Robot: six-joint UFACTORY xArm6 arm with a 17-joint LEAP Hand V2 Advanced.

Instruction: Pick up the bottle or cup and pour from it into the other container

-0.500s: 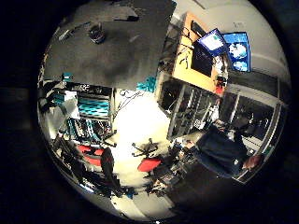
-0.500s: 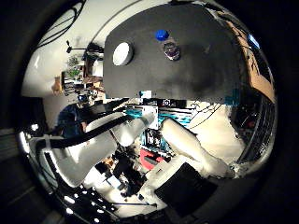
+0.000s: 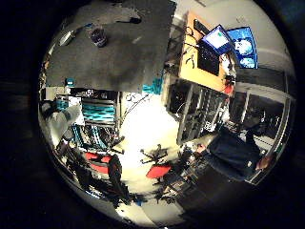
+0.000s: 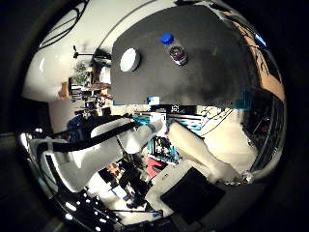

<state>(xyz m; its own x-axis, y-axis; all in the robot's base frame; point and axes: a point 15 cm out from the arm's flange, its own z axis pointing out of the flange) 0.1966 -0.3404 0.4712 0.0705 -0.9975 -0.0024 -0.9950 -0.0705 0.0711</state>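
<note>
A small clear bottle [image 4: 175,50] with a blue cap and dark contents stands upright on a dark grey table [image 4: 207,72]. A white round cup [image 4: 130,60] sits on the same table a short way from the bottle, near the table's edge. The bottle [image 3: 97,36] also shows in the little finger side view, small and distant. My right hand is well away from the table and touches neither object. The robot's white arm [image 4: 91,152] fills the near part of the thumb side view. Nothing lies close to the palm.
Beside the table stand racks with teal parts [image 3: 97,114], an orange-topped desk [image 3: 200,67] with lit monitors [image 3: 217,40], and red office chairs [image 3: 157,171] on a pale floor. A person [image 3: 233,152] sits by the far desk.
</note>
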